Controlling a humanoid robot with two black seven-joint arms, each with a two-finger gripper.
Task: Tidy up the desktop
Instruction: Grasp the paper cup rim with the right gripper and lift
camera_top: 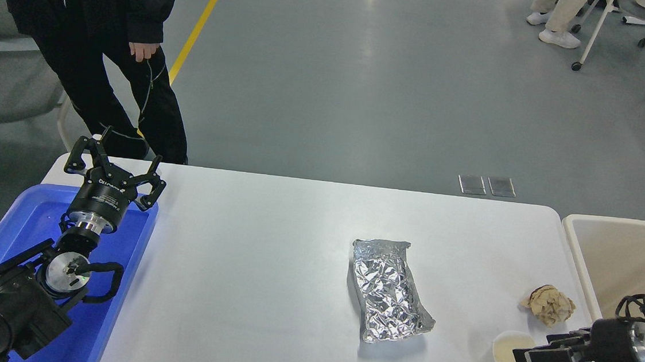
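The white desktop (264, 257) carries a crumpled foil packet (391, 293) right of the middle. A crumpled brown paper ball (549, 304) lies near its right edge. A white paper cup (507, 356) stands at the front right. My right gripper (536, 350) comes in from the right. Its fingers stand wide open and one fingertip (527, 357) reaches over the cup's right rim; I cannot tell whether it touches. My left gripper (120, 156) is open and empty above the far end of the blue tray (26, 215).
A beige bin (610, 250) stands against the table's right edge. A person in black (91, 42) stands just behind the table's far left corner. Chairs and seated legs (559, 21) are far off at the top right.
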